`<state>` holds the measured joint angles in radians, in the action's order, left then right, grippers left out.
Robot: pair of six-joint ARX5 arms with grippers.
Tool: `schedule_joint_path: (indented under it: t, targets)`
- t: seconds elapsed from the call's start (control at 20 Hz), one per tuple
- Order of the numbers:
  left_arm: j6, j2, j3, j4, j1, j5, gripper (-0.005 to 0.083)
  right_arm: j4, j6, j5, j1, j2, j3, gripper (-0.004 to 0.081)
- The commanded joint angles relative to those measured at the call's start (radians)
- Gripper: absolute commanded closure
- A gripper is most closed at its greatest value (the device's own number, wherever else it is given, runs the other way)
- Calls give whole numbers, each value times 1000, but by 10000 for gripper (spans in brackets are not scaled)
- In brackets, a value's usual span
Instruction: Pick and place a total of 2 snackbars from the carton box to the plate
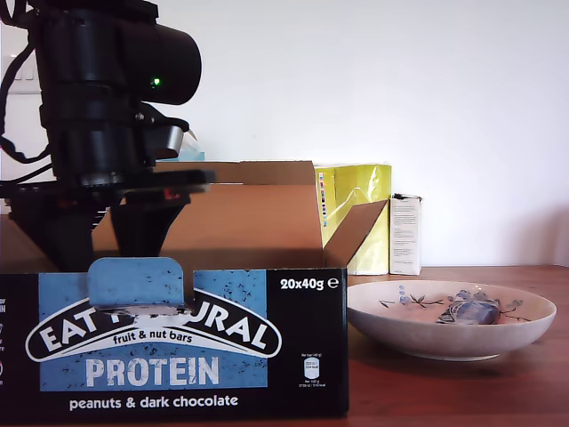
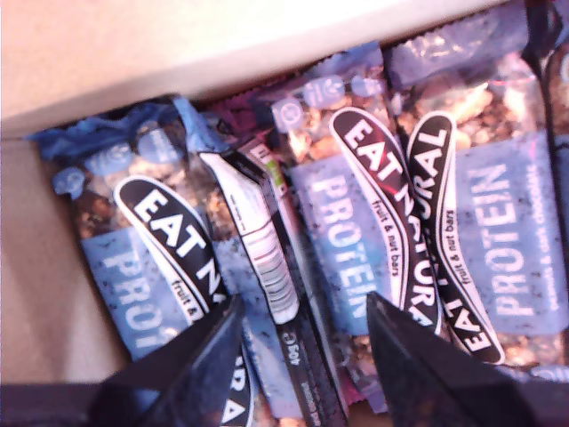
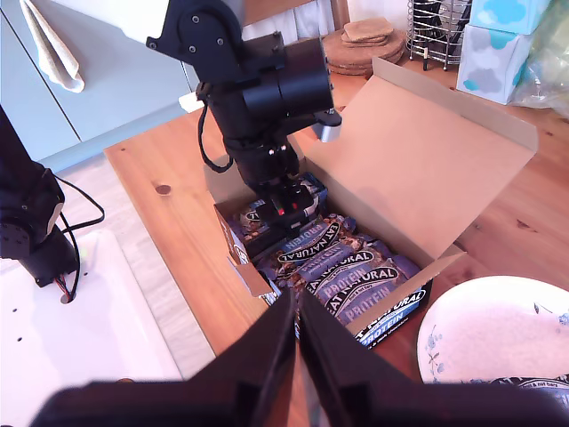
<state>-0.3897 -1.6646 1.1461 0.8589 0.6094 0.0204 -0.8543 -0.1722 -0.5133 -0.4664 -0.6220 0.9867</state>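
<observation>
Snackbars in shiny blue wrappers crowd the carton box; my first pincer gapes above them, my second pincer closed, empty.

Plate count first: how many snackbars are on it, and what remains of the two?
Done: one snackbar lies in the plate. In hand: my first claw is down inside the carton box, open over the packed bars, nothing gripped yet. My second claw hangs shut and empty above the box edge. Left: grip a second bar, carry it to the plate, release.
</observation>
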Motion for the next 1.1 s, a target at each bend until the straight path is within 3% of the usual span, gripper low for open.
schedule_joint_path:
  t: [0.0, 0.45, 0.85, 1.05]
  targets:
    - [4, -45, -20, -32, 9, 63, 385, 3, -8, 0, -3, -2, -16, 783]
    - [24, -43, 5, -60, 8, 72, 385, 3, -12, 26, -3, -2, -16, 783]
    - [31, -42, 18, -33, 8, 20, 416, -4, -12, 26, -3, -2, -16, 783]
    - [50, -42, 19, -29, 8, 20, 324, -4, -12, 26, -3, -2, -16, 783]
